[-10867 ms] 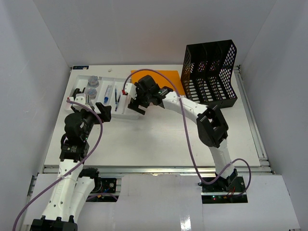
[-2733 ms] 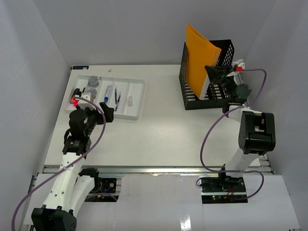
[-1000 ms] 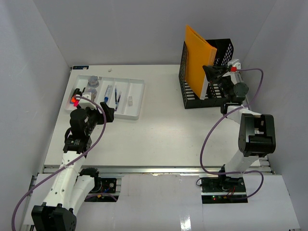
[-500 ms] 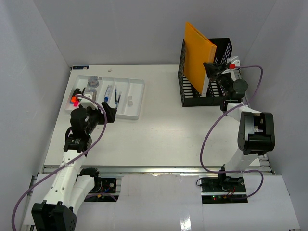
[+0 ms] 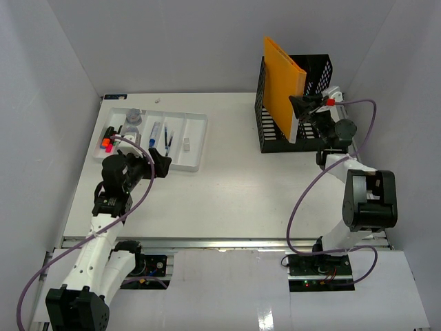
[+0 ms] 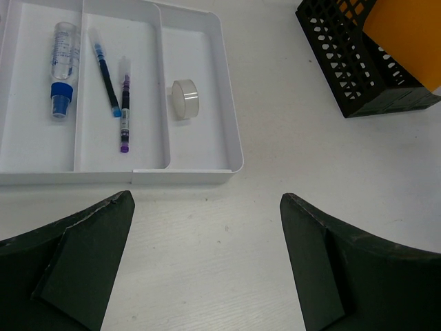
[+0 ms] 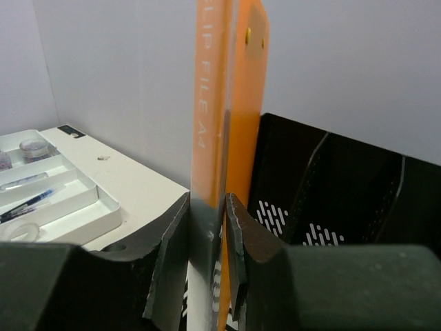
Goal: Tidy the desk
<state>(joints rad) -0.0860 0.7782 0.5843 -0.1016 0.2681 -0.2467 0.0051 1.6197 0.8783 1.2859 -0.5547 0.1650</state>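
The desk [image 5: 241,186] is a large white tabletop. An orange clip file [image 5: 281,76] stands upright in the left slot of a black mesh file holder [image 5: 306,131] at the back right. My right gripper [image 5: 298,105] reaches over the holder. In the right wrist view its jaws [image 7: 225,207] press close on either side of the orange file's [image 7: 231,103] lower edge. My left gripper [image 5: 157,160] hovers over bare desk just in front of the white tray [image 5: 196,148]. It is wide open [image 6: 207,227] with nothing between its fingers.
The tray's compartments [image 6: 231,131] hold a tape roll [image 6: 185,98], two pens [image 6: 124,103] and a small bottle [image 6: 62,62]. Small jars [image 5: 131,121] sit in its left part. White walls enclose the desk on three sides. A metal rail [image 5: 220,241] runs along the near edge.
The right gripper has moved to the right, and the orange file has gone from lying on the desk to standing in the black holder. The left gripper has turned a little toward the right.
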